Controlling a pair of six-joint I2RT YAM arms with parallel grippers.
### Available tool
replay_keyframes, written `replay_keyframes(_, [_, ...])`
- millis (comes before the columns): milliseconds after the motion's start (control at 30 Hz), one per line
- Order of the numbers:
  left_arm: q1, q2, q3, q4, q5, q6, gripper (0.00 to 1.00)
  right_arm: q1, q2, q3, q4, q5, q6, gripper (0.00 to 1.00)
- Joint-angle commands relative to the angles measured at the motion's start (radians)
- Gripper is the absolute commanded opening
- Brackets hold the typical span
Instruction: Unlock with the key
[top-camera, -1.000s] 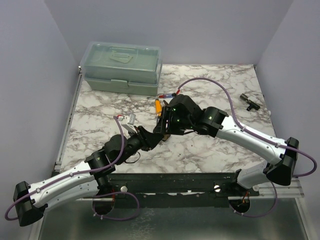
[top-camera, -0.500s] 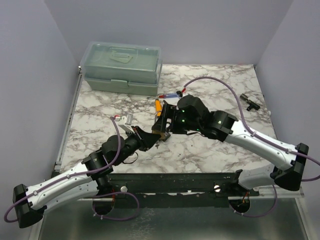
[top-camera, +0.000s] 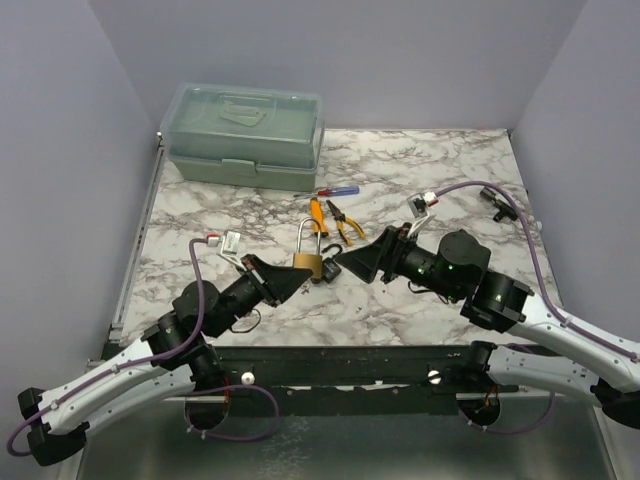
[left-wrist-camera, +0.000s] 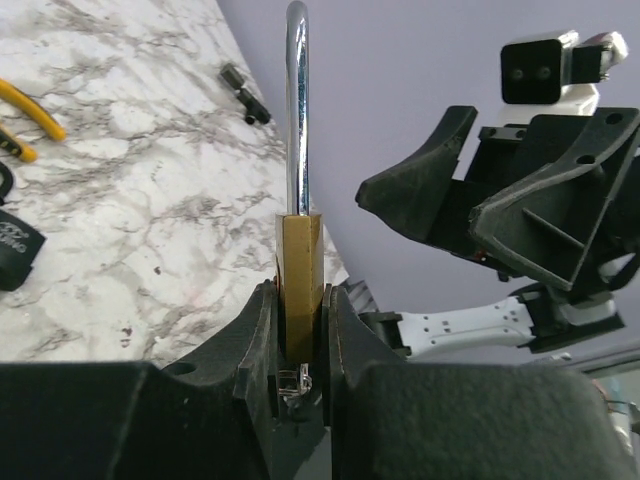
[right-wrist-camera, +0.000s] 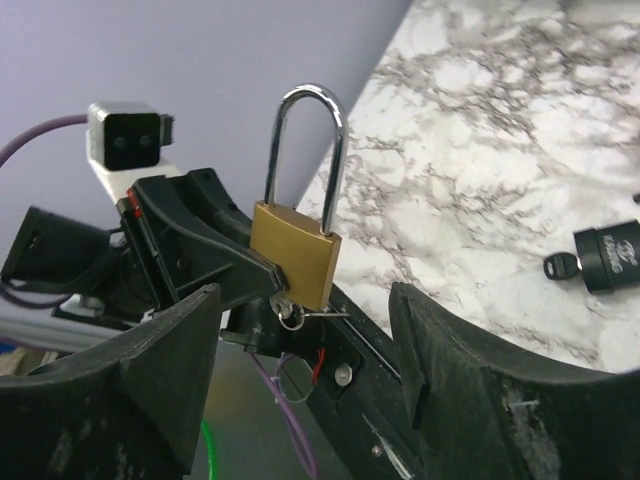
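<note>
A brass padlock (top-camera: 307, 266) with a tall steel shackle stands upright, clamped by its body between the fingers of my left gripper (top-camera: 296, 272), above the table's near middle. In the left wrist view the padlock (left-wrist-camera: 300, 255) sits edge-on between the jaws. In the right wrist view the padlock (right-wrist-camera: 295, 253) shows a small silver key (right-wrist-camera: 286, 309) on a ring in its underside. Both shackle legs look seated in the body. My right gripper (right-wrist-camera: 305, 370) is open and empty, a short way right of the lock (top-camera: 345, 265).
A black padlock lies on the marble. Orange-handled pliers (top-camera: 318, 214) and a screwdriver (top-camera: 336, 191) lie behind the lock. A green toolbox (top-camera: 245, 135) stands at the back left. A small black part (top-camera: 497, 203) lies at the far right.
My right gripper has let go at the lock and drawn back to the right, jaws open. My left arm still holds the padlock, and the pliers are now uncovered.
</note>
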Motion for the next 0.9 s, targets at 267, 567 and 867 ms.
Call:
replay_keyframes(267, [0.001,-0.013,0.039,0.272,0.235,-0.095,0.0,0.004,0.053,0.013,0.25,-0.245,-0.074,0.57])
replay_keyframes(567, [0.002,-0.003,0.043,0.324,0.265,-0.111,0.0,0.004,0.065,0.015,0.321,-0.347,-0.067,0.47])
replay_keyframes(867, [0.002,0.012,0.033,0.398,0.265,-0.119,0.0,0.005,0.077,-0.006,0.377,-0.423,-0.048,0.41])
